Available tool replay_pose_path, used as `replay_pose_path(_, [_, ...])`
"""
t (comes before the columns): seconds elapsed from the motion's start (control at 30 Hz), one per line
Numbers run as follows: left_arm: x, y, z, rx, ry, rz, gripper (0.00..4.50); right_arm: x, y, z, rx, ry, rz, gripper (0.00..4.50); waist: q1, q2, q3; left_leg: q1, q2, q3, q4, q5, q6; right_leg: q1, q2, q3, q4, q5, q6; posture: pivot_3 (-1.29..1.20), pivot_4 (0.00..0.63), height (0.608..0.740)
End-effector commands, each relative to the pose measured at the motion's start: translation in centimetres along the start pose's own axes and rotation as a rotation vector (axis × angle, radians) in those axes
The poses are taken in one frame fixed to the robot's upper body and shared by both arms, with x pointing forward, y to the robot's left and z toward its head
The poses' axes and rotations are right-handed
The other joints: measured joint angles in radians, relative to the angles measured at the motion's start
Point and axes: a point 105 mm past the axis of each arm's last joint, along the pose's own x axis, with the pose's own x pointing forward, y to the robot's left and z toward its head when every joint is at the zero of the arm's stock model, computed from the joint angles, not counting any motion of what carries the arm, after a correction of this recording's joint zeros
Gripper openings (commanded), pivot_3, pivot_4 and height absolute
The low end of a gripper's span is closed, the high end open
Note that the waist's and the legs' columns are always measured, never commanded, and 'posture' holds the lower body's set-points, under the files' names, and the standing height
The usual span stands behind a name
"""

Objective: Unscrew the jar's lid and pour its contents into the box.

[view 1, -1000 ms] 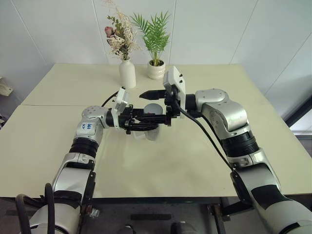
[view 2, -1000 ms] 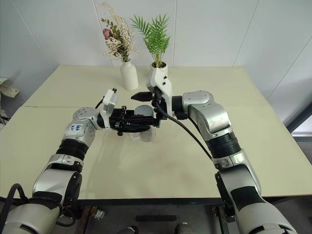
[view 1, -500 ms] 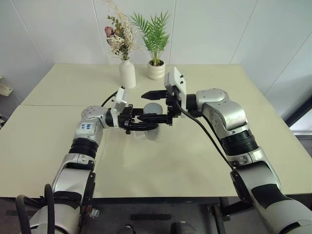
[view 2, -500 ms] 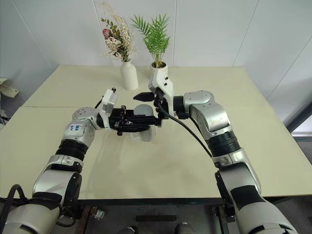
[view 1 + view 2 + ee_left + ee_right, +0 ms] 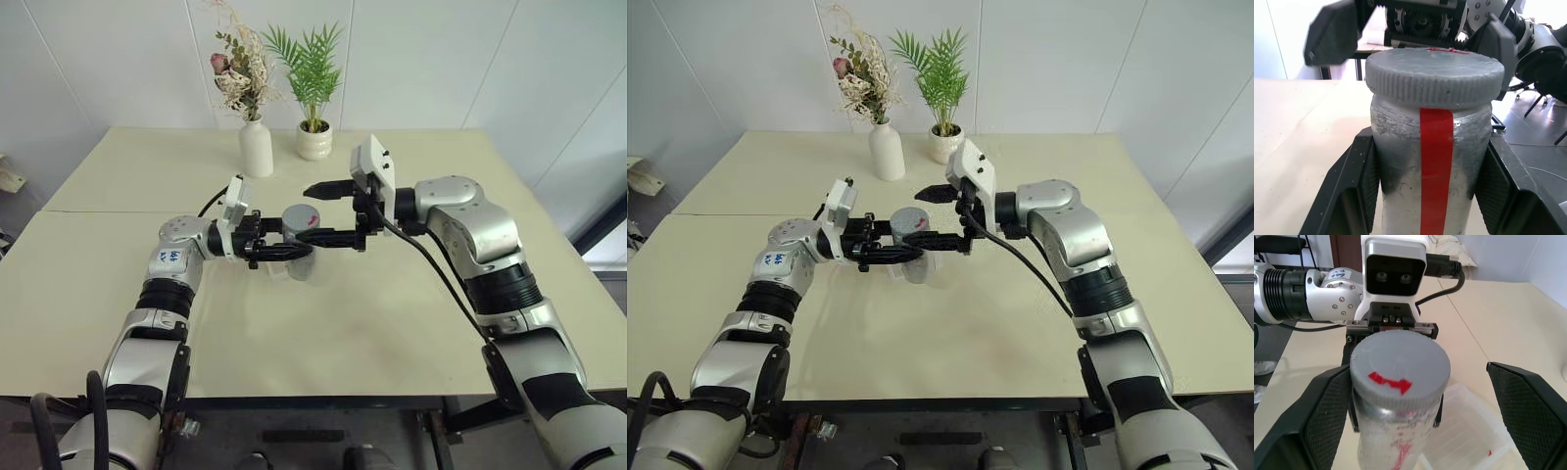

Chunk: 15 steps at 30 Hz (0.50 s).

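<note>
I have the jar (image 5: 1435, 166) held upright above the table (image 5: 392, 313), over the box (image 5: 1469, 431), clamped round its body by my left gripper (image 5: 284, 251), one pad on each side. It looks small, stiff and light, with a smooth cloudy wall that I would expect to slip if twisted against, so the body grip needs to be firm. The lid (image 5: 1399, 368) is on, grey, with a ribbed edge that should give good purchase; I would take it across that rim, not the flat top with its red mark. My right gripper (image 5: 325, 211) is spread wide, holding nothing, with one finger close beside the lid and the other well clear.

The jar's wall is frosted and streaked, so I cannot make out the contents. The box sits on the table under the jar and looks empty but for a tiny red speck. A vase (image 5: 256, 147) and plant pot (image 5: 314, 142) stand well behind.
</note>
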Motion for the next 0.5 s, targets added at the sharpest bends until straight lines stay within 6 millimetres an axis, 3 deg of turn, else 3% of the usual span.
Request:
replay_pose_path(0.03, [-0.5, -0.1, 1.1, 0.051, -0.017, -0.015, 2.25, -1.6, -0.7, 0.8, -0.02, -0.009, -0.064, 4.5, -0.001, 0.0, 0.0, 0.0, 0.0, 0.0, 0.0, 0.0, 0.0, 0.0, 0.0, 0.0, 0.0, 0.0, 0.0, 0.0, 0.15, 0.74])
replay_pose_path(0.23, [-0.6, 0.2, 1.1, 0.052, -0.017, -0.001, 2.25, -1.9, 0.3, 1.5, -0.03, -0.019, -0.038, 4.5, -0.002, 0.0, 0.0, 0.0, 0.0, 0.0, 0.0, 0.0, 0.0, 0.0, 0.0, 0.0, 0.0, 0.0, 0.0, 0.0, 0.15, 0.74])
replay_pose_path(0.5, [-0.3, 0.3, 1.2, 0.056, -0.023, -0.009, 2.25, -0.4, 0.8, 3.2, -0.035, -0.086, -0.038, 4.5, 0.0, 0.0, 0.0, 0.0, 0.0, 0.0, 0.0, 0.0, 0.0, 0.0, 0.0, 0.0, 0.001, 0.0, 0.0, 0.0, 0.15, 0.74])
